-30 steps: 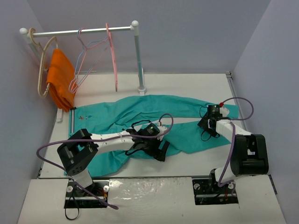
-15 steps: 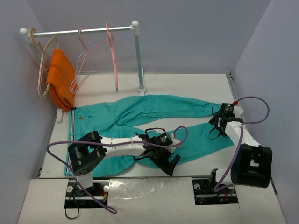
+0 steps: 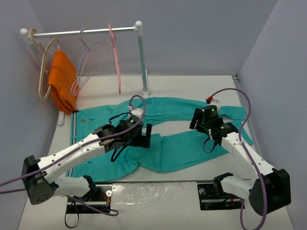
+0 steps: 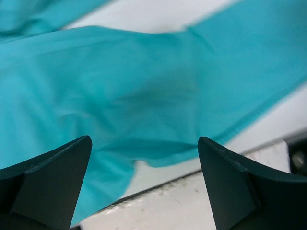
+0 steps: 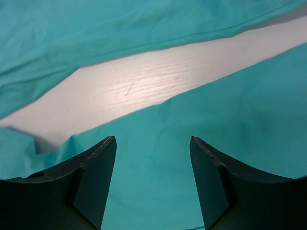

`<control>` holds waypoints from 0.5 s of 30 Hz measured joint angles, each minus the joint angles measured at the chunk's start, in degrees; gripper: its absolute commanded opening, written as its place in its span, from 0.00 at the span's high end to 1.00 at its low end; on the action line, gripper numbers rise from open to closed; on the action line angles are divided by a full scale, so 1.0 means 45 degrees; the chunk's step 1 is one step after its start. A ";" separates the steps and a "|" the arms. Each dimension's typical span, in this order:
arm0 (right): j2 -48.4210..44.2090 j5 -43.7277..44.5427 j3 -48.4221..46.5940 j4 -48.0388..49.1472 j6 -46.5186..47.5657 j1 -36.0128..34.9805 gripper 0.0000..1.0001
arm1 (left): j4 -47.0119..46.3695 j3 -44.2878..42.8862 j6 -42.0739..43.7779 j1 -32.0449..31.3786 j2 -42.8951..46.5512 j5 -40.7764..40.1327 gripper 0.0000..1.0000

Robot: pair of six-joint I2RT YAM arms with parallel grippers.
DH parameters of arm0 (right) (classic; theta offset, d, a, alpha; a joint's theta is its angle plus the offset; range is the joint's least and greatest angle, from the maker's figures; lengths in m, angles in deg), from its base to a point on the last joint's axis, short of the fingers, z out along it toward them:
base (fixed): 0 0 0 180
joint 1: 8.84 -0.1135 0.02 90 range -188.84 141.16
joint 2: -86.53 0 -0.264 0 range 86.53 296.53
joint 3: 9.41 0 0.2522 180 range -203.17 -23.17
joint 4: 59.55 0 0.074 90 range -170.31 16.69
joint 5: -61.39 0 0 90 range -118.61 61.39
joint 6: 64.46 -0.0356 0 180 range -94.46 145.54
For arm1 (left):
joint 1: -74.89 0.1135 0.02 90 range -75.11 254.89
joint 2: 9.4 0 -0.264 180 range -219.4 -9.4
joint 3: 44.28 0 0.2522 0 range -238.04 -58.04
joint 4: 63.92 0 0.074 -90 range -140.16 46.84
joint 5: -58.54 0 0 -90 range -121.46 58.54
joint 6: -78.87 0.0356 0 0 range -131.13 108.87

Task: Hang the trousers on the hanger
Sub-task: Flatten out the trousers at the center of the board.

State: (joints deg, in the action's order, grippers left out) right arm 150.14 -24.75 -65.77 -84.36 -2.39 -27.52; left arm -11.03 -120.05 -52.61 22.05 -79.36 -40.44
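Left arm stretched fwd, left pincer wide open over the trousers. Right arm bent inward, right pincer open too, by the gap btwn legs.

The white tabletop carried the teal trousers, spread flat across its middle. Their waist, with its striped band, lay along the left edge. Both legs ran toward the right edge, with a wedge of bare top showing between them. The nearer leg lay close to the near edge. A clothes rack's post stood on the far half, just beyond the farther leg.
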 measured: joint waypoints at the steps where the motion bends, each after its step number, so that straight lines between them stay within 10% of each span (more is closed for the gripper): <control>1: 0.0055 -0.0051 0.0074 0.0031 -0.0083 -0.0483 0.40 | 0.0202 0.0391 -0.0295 0.0698 0.0467 -0.0311 0.10; 15: 0.0482 -0.0640 0.1923 0.0855 -0.0965 -0.1859 0.38 | -0.0041 0.4525 -0.1564 0.6663 -0.0467 -0.0128 0.10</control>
State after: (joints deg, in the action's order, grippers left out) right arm 152.31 -27.63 -57.12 -80.51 -6.73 -35.88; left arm -11.21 -99.68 -59.64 52.04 -81.46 -41.02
